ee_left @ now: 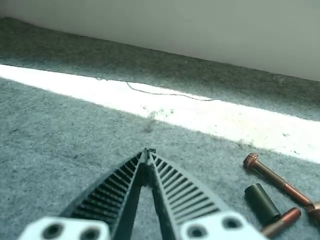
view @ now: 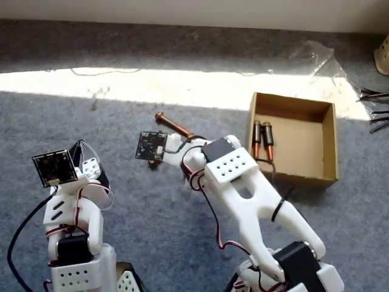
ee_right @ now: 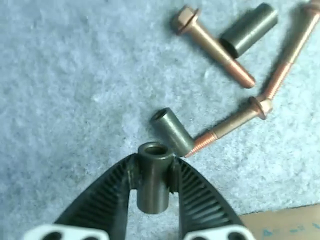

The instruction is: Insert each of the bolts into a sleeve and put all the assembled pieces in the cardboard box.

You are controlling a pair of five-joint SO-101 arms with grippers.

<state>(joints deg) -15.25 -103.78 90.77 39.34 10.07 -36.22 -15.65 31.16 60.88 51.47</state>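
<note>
My right gripper is shut on a dark sleeve, held upright just above the grey carpet. Just beyond it a second sleeve lies with a copper bolt touching its end. Farther off lie another bolt, a third sleeve and one more bolt. My left gripper is shut and empty, high over bare carpet to the left of a bolt and a sleeve. The cardboard box holds two assembled pieces.
The right arm stretches over the carpet beside the box, whose corner is close to its gripper. A sunlit strip crosses the carpet behind. A clear plastic bag and black tools lie at the far right.
</note>
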